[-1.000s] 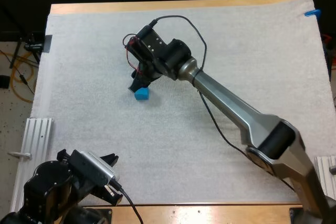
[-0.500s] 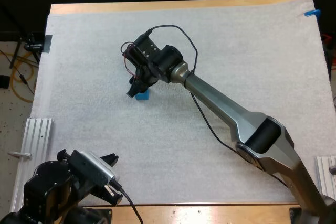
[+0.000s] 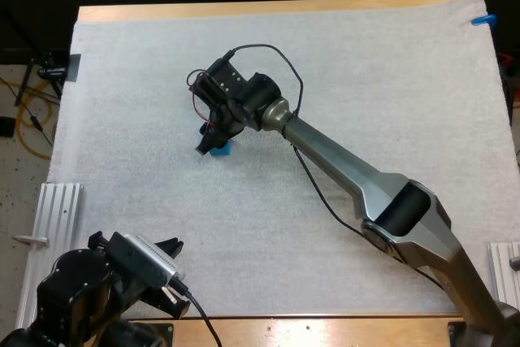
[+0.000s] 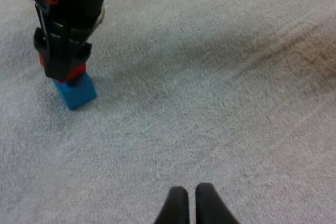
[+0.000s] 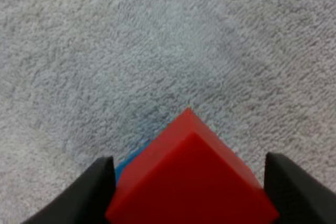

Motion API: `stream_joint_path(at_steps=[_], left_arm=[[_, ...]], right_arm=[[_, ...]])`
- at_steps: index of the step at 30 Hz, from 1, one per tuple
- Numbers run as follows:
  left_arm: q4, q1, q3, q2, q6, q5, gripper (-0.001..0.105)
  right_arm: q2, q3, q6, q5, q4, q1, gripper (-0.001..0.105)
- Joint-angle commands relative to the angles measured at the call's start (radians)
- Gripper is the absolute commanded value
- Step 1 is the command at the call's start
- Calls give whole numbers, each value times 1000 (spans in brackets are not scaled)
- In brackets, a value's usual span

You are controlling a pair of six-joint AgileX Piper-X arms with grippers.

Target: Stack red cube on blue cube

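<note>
Reaching from the right edge toward the upper left of centre in the high view, the right arm has its right gripper over the blue cube on the white mat. In the left wrist view, the left gripper is clenched on nothing. Farther off, the right gripper has the red cube against the blue cube's top. In the right wrist view, black fingers grasp the red cube from both sides, with a sliver of blue beneath.
</note>
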Motion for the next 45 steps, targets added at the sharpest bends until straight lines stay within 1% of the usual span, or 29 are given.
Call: stream_joint_path(at_steps=[1, 10, 17, 22, 23, 24, 27, 32, 38, 40, 43, 45], left_arm=[[-2, -4, -6, -2, -10, -6, 0], [-2, -4, -6, -2, -10, -6, 0], [-2, -4, -6, -2, -10, -6, 0], [-2, -4, -6, -2, -10, -6, 0], [-2, -4, -6, -2, -10, -6, 0], [-2, -4, -6, -2, -10, -6, 0], [-2, -4, -6, -2, -10, -6, 0], [-2, -4, -6, -2, -10, -6, 0], [-2, -4, -6, -2, -10, -6, 0], [-2, -4, -6, -2, -10, -6, 0], [-2, -4, -6, -2, -10, -6, 0], [-2, -4, -6, -2, -10, -6, 0]], right_arm=[[-1, -10, -4, -6, 16, 2, 32], [-1, -10, -4, -9, 38, 11, 32], [-1, -10, -7, -3, 29, 35, 32], [-1, -10, -10, 59, 30, 34, 32], [-1, -10, -12, 72, 30, 34, 35], [-1, -10, -11, 72, 30, 34, 40], [-1, -10, -11, 83, 27, 34, 51], [-1, -10, -11, 111, 6, 34, 52], [-1, -10, -11, 110, 7, 34, 52], [-1, -10, -11, 106, 7, 34, 55], [-1, -10, -11, 107, 7, 34, 64], [-1, -10, -11, 103, 7, 34, 66]])
